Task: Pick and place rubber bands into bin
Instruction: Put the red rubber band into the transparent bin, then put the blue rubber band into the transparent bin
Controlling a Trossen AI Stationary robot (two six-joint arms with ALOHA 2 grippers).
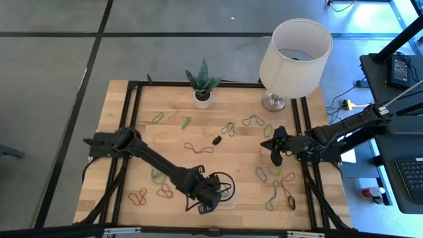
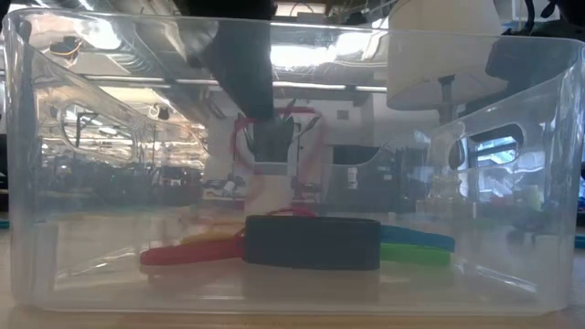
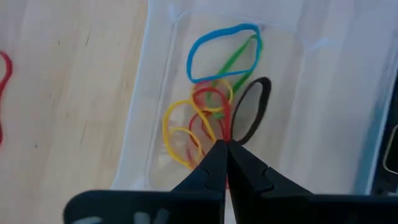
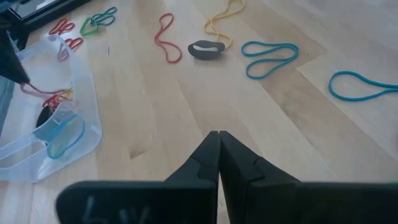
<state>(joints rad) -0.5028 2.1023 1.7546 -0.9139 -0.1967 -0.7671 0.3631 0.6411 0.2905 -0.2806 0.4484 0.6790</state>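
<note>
Your left tool [image 3: 222, 149] hangs over the bin [image 1: 228, 200] at the desk's [image 1: 178, 142] 6 o'clock edge, tips pinched on what looks like a red band [image 3: 214, 115]. Right tool [image 4: 219, 138] waits at 3 o'clock, tips together (holding nothing). Loose bands [image 1: 286, 188] lie scattered.

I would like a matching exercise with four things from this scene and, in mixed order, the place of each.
Things:
1. left gripper
2. right gripper
3. blue rubber band
4. plant pot

Places:
a. at the table's far edge, beside the lamp
b. lying inside the bin
c. above the bin, holding a red band
d. over bare wood on the table's right side

Pairs: 1-c, 2-d, 3-b, 4-a
</note>
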